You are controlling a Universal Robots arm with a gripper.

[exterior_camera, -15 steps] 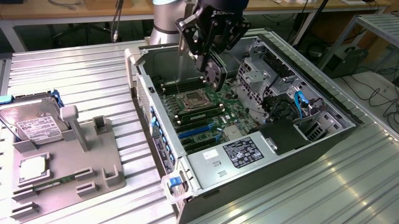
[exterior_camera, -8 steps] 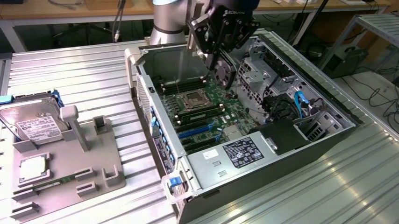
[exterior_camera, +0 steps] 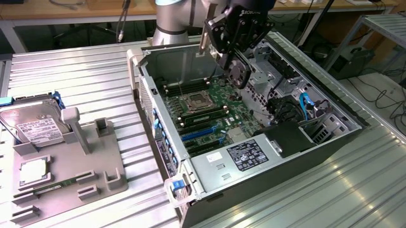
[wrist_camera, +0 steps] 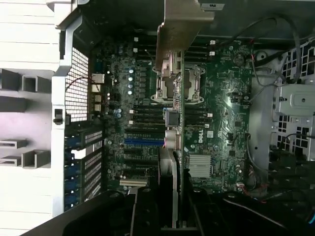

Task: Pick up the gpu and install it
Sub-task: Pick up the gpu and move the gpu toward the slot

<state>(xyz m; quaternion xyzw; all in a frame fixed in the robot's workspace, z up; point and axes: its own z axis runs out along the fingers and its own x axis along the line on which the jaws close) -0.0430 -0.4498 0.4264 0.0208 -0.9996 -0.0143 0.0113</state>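
Observation:
My gripper point(exterior_camera: 233, 53) is shut on the gpu point(exterior_camera: 239, 75) and holds it in the air over the open computer case point(exterior_camera: 147, 90). The card hangs on edge, its round black fan facing the exterior view's front left and its pale bracket point(exterior_camera: 204, 37) toward the case's back wall. In the wrist view the gpu point(wrist_camera: 173, 162) runs edge-on between my black fingers point(wrist_camera: 143, 212), with the bracket point(wrist_camera: 181, 29) at its far end. Below it lies the green motherboard point(wrist_camera: 216, 118) with its blue expansion slot point(wrist_camera: 142, 141). The card is well above the board point(exterior_camera: 209, 111) and touches nothing.
A grey fixture tray point(exterior_camera: 95, 166) at the exterior view's left carries a silver hard drive point(exterior_camera: 35, 124), a processor point(exterior_camera: 32, 172) and a green memory stick point(exterior_camera: 49, 188). Inside the case sit a power supply point(exterior_camera: 244, 159) and drive cages with cables point(exterior_camera: 298, 107). Ribbed metal table point(exterior_camera: 82, 71) surrounds everything.

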